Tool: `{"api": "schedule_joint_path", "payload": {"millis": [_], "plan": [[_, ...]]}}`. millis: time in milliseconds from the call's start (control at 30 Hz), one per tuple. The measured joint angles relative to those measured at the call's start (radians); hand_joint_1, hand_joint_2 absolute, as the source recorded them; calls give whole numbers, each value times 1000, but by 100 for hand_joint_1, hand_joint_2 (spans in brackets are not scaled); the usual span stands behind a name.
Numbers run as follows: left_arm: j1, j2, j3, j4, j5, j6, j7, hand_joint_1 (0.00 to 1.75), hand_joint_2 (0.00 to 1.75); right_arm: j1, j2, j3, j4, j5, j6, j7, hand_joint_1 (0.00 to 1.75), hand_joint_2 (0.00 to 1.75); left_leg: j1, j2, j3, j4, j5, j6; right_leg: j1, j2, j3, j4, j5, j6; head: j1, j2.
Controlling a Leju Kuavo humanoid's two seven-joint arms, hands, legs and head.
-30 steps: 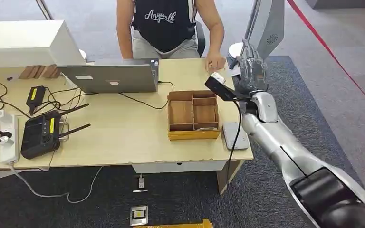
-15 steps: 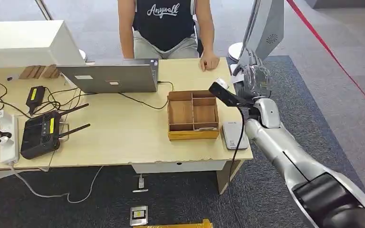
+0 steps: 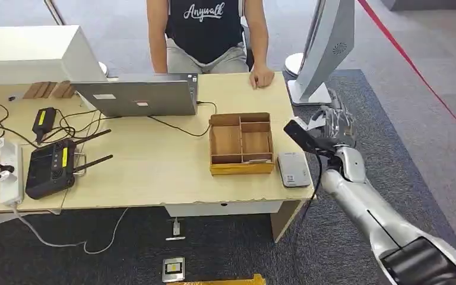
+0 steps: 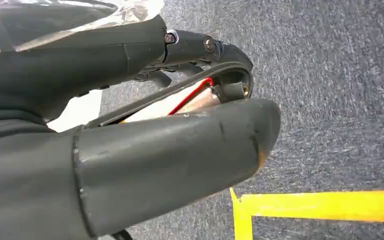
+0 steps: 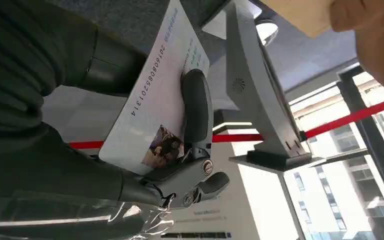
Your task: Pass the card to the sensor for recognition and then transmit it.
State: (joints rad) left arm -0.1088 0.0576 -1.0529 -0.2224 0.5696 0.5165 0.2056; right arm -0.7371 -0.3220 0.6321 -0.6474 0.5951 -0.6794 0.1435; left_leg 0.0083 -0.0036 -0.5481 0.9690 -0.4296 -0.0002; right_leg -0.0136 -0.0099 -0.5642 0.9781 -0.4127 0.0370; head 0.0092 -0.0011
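My right hand (image 3: 336,123) hangs off the table's right edge, beside the wooden box, and pinches a white card (image 3: 315,120). In the right wrist view the card (image 5: 150,110) carries a small photo and a printed number, and a dark finger (image 5: 196,107) presses across its face. The grey card sensor (image 3: 293,169) lies flat on the table's near right corner, left of and below the hand. My left hand (image 4: 145,150) hangs over grey carpet holding nothing, with a dark finger curved close over the thumb.
A person sits at the far side with one hand (image 3: 262,77) on the table edge. A wooden compartment box (image 3: 241,143) stands left of the sensor. A grey monitor stand (image 3: 323,50) rises behind my right hand. A laptop (image 3: 139,95), a controller (image 3: 50,168) and cables lie further left.
My right hand has carried the card from over the table's far right corner back and to the right, off the table edge. The person's hand drew back from the card to the table edge.
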Motion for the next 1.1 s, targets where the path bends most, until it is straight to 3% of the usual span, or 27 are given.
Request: {"api": "schedule_joint_path", "payload": {"millis": [167,367,1100], "plan": [[0,1,1,0,30,14,1,0,0,50,-25,-12,6,-26,14,9,175,175,0,0,0,0,0,0,0,0,0,0,0,0,0,0],[0,1,2,0,43,26,18,0,0,91,-25,-22,39,-63,9,-23,175,175,0,0,0,0,0,0,0,0,0,0,0,0,0,0],[-1,-5,3,0,27,27,0,0,0,143,-8,-22,102,-67,34,-33,175,175,0,0,0,0,0,0,0,0,0,0,0,0,0,0]]}}
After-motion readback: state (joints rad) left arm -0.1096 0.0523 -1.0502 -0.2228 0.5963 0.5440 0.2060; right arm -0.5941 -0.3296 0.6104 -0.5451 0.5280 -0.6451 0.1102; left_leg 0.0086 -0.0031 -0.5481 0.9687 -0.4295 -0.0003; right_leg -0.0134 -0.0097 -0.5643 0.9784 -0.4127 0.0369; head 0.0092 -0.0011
